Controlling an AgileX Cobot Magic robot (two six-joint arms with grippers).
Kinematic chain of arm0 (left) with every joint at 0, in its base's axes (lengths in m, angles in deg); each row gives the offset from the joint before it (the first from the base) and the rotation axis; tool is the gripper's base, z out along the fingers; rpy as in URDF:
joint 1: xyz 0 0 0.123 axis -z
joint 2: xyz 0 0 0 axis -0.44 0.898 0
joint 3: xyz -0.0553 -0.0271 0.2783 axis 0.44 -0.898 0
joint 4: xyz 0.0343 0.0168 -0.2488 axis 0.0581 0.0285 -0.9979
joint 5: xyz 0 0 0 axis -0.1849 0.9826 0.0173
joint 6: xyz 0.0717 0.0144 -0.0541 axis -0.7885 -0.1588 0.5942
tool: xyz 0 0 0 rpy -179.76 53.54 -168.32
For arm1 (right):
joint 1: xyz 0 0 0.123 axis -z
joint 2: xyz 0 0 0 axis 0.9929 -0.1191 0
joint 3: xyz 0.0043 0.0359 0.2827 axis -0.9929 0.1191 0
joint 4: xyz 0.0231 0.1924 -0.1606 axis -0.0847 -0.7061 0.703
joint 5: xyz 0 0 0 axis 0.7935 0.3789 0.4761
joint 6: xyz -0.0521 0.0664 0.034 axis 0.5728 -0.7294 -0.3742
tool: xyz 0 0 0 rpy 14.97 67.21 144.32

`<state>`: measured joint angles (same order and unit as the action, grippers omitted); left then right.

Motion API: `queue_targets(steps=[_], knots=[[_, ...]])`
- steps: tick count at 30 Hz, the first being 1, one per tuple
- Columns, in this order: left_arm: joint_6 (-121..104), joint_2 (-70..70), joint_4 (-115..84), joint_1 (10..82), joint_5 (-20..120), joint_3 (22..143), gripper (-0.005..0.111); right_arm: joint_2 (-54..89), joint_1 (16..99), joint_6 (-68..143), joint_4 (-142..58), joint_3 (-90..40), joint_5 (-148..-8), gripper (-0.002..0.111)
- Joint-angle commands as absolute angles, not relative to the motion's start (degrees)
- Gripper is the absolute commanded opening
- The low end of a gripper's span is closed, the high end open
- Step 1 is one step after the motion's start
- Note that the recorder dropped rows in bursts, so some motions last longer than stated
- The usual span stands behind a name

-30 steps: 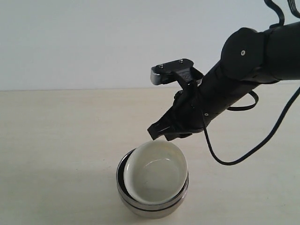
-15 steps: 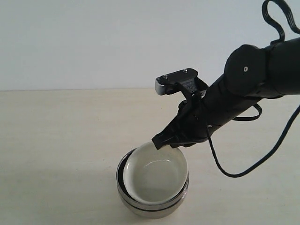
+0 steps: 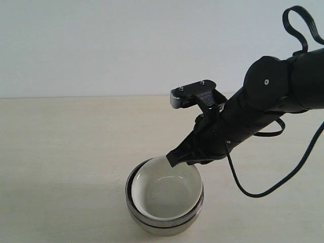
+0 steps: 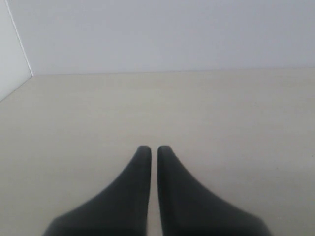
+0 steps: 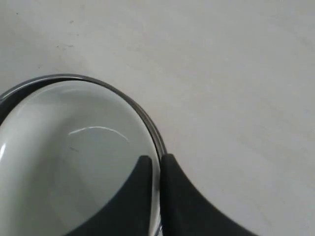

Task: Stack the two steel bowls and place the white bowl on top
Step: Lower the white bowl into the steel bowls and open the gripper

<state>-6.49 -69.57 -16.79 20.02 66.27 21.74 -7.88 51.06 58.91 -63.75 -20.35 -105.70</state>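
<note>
The two steel bowls [image 3: 163, 225] stand nested on the table near its front edge. The white bowl [image 3: 164, 195] sits inside the upper one, tilted, with its far right side raised. My right gripper [image 3: 173, 158] reaches down from the right and is shut, pushing on the white bowl's far right rim. In the right wrist view one finger shows over the white bowl [image 5: 74, 162] and the other outside, over the steel rim [image 5: 151, 126], with the gripper [image 5: 153, 160] pushing on the rim. My left gripper [image 4: 150, 149] is shut on nothing over bare table and does not show in the exterior view.
The pale wooden table [image 3: 61, 152] runs back to a white wall. A black cable [image 3: 253, 192] hangs from the right arm and loops low over the table to the right of the bowls.
The right gripper has pushed down on the rim of the white bowl, which already lay tilted in the steel bowls, so it now sits deeper and more level. The arm has shifted slightly right.
</note>
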Motion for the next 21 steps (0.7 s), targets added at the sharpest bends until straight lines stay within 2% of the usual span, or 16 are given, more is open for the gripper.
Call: queue_targets(steps=[1,21], knots=[[-5.8,-69.7,-16.9,20.0,65.9,21.5,0.004,-7.2,51.2,58.5,-64.0,-20.1,-105.8,0.0],[-5.8,-69.7,-16.9,20.0,65.8,21.5,0.004,-8.9,51.2,57.1,-64.2,-20.2,-104.7,0.0]])
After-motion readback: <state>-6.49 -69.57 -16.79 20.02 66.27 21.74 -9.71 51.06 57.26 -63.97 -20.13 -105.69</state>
